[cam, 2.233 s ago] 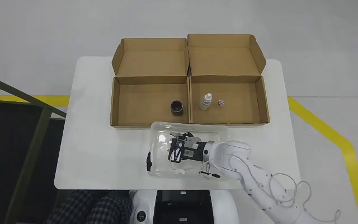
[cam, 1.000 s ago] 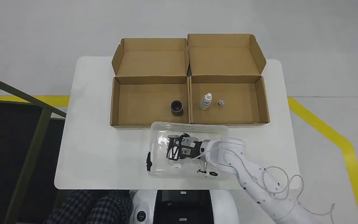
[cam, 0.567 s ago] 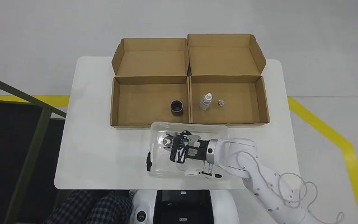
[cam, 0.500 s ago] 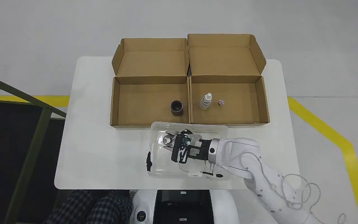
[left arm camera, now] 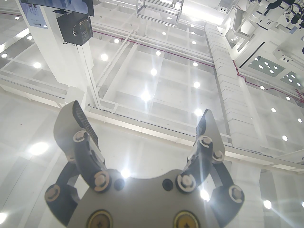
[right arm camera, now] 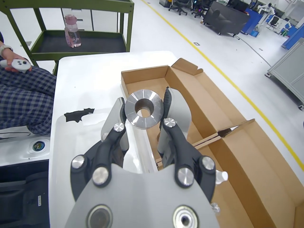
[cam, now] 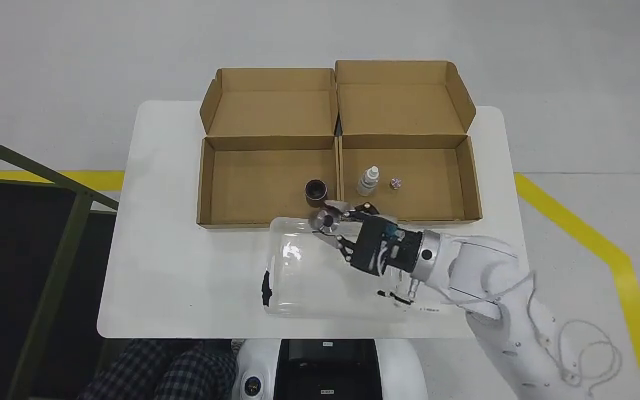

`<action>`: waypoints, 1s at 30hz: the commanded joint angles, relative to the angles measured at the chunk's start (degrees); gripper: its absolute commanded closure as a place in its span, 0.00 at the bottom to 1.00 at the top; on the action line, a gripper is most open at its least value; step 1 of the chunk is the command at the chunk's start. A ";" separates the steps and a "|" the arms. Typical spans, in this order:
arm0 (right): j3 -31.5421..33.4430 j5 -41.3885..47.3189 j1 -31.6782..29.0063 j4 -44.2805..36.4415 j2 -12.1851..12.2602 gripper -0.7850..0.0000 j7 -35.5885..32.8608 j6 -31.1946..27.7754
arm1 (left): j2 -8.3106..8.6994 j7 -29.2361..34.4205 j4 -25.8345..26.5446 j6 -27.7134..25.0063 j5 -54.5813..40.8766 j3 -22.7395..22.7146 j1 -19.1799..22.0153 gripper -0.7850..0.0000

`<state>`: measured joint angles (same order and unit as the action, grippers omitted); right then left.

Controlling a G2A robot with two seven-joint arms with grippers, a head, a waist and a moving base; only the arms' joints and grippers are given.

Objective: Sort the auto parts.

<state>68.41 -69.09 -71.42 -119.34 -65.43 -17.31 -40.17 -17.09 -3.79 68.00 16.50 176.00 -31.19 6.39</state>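
1. Over clear bin's point(cam: 283, 298) 12 o'clock rim, right gripper point(right arm camera: 144, 110) pinches metal ring point(right arm camera: 144, 112).
2. Ring is newly up out of bin; brown box point(cam: 250, 185) at 11 o'clock likely next.
3. Left gripper point(left arm camera: 141, 115) wide open, empty.

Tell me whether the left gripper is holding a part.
No, the left gripper stands open with nothing between its jaws.
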 commanded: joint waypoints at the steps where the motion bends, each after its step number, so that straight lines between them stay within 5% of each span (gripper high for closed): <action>1: 1.78 1.35 -0.39 -0.77 0.21 1.00 0.30 -0.12 | 0.00 0.00 0.00 0.00 0.00 0.00 0.00 0.00; 18: 11.21 8.83 -3.37 -2.93 1.37 1.00 3.47 -0.43 | 0.00 0.00 0.00 0.00 0.00 0.00 0.00 0.00; 30: 11.92 10.00 -3.11 -2.42 1.72 1.00 3.24 -0.09 | 0.00 0.00 0.00 0.00 0.00 0.00 0.00 0.00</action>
<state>80.59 -58.91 -74.66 -121.85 -63.71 -13.91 -40.38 -17.09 -3.79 68.00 16.50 176.00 -31.19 6.39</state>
